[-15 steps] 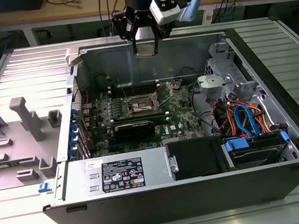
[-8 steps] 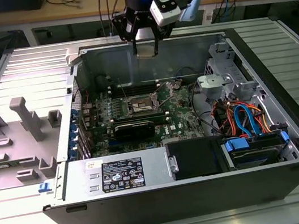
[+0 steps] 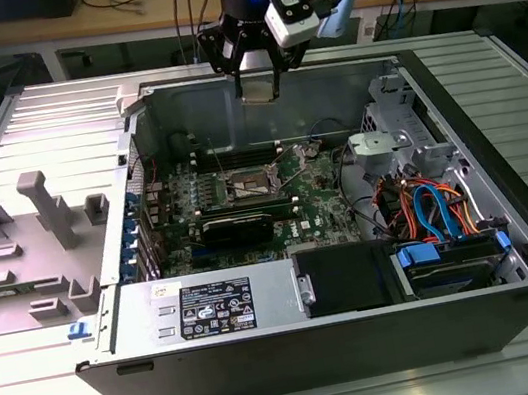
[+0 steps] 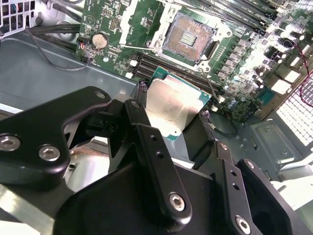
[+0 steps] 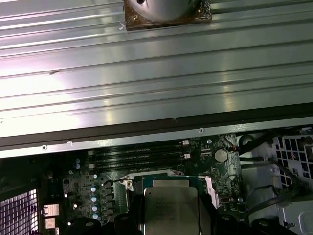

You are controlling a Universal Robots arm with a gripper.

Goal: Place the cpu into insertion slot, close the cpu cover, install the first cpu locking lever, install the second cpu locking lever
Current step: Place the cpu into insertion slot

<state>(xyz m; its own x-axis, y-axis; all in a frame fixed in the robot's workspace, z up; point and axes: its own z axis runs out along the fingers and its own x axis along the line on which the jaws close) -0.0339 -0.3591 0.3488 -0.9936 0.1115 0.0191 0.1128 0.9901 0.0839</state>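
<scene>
In the exterior view my gripper (image 3: pixel 259 89) hangs above the open computer case, near its far wall. It is shut on the cpu (image 4: pixel 173 105), a flat square chip with a silver top and a green edge, pinched between the two black fingers (image 4: pixel 142 112). The first wrist view shows the same chip (image 5: pixel 168 210) in the grip. Below and apart from it lies the insertion slot (image 4: pixel 188 39), its gold-brown contacts bare inside a metal rim on the green board (image 3: pixel 321 203). No cover plate lies over the contacts. A thin wire lever (image 4: pixel 134 47) runs beside the socket.
Long black memory slots (image 4: pixel 161 66) lie between the held chip and the socket. In the exterior view a power supply (image 3: pixel 212 308) sits at the case front, with a drive cage and blue and orange cables (image 3: pixel 428 210) on the right. A grey fixture plate (image 3: pixel 48 208) lies on the left.
</scene>
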